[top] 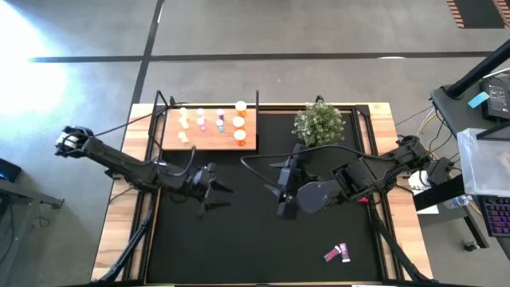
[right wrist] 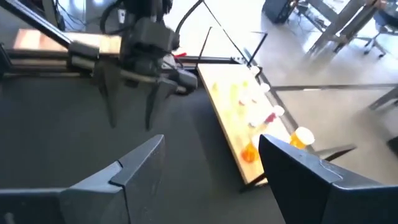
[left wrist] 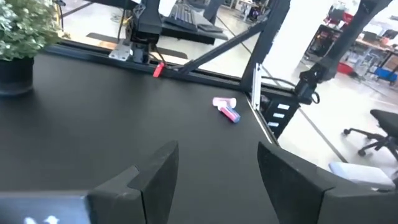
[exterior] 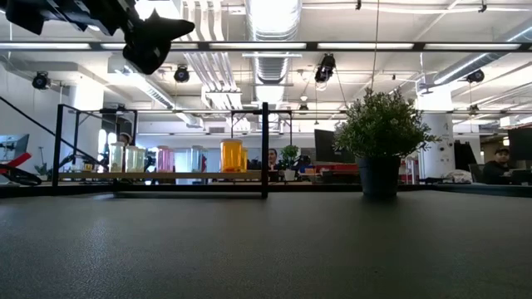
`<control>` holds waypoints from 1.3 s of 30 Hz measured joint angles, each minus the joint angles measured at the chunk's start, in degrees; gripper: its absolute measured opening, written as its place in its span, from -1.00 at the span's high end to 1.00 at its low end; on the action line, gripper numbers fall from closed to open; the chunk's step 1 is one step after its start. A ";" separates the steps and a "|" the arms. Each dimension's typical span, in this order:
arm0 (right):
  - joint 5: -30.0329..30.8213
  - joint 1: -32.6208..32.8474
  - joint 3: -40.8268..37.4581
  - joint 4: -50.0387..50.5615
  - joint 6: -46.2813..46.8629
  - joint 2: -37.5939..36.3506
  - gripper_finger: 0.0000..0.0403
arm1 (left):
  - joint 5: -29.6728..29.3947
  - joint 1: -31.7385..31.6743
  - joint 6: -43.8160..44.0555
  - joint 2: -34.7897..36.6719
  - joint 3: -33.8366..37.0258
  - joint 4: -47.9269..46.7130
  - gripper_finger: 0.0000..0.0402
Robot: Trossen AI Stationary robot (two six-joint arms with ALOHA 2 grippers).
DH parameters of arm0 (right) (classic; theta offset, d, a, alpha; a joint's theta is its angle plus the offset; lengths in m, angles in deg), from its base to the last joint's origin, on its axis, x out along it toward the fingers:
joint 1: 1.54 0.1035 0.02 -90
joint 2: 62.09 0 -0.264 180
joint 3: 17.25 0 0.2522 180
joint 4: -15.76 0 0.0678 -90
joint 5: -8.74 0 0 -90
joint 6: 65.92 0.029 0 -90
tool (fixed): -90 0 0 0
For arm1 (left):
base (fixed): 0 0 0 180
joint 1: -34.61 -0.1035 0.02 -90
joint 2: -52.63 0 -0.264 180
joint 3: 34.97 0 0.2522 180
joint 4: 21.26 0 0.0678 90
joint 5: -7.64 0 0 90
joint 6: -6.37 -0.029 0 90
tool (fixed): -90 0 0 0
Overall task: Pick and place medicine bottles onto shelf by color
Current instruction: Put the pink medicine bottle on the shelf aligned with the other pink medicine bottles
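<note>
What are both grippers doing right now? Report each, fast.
Left gripper: open, holding nothing, above the black mat.
Right gripper: open, holding nothing, mid-mat.

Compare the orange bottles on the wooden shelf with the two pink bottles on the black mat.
The orange medicine bottles stand upright on the light-wood shelf; the pink medicine bottles lie tipped on the black mat. The orange ones sit at the far side, the pink ones near the front right corner. Both are small bottles, and neither is held.
</note>
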 joint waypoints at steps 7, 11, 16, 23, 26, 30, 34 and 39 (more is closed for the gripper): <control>-9.82 0.04 -0.45 -0.08 7.33 0.00 -0.25 | -0.39 2.53 -0.12 -5.17 0.00 5.25 -0.01; -18.24 1.04 -2.79 0.06 9.16 0.00 -0.27 | -0.33 3.35 -1.03 -8.47 0.02 9.92 -0.01; -21.33 2.43 -7.44 0.28 10.79 0.00 -0.26 | -0.24 4.08 -1.01 -11.25 -0.52 14.29 -0.01; -21.23 2.54 -14.93 -2.23 10.51 0.02 -0.21 | -0.11 4.40 -0.96 -11.63 -1.29 15.69 -0.01; -23.31 2.72 -17.20 -1.63 13.39 0.07 -0.21 | -0.11 4.66 0.15 -11.57 -1.25 16.57 -0.01; -24.03 4.46 -19.26 5.46 28.43 0.07 -0.19 | -0.09 5.50 0.59 -11.57 -1.09 16.42 -0.01; -23.86 7.88 -20.67 13.83 43.31 0.02 -0.16 | -0.11 6.84 0.65 -11.57 -1.07 16.41 -0.01; -23.83 13.48 -22.03 17.92 59.30 0.00 -0.14 | -0.13 8.19 0.68 -11.57 -1.07 16.61 -0.01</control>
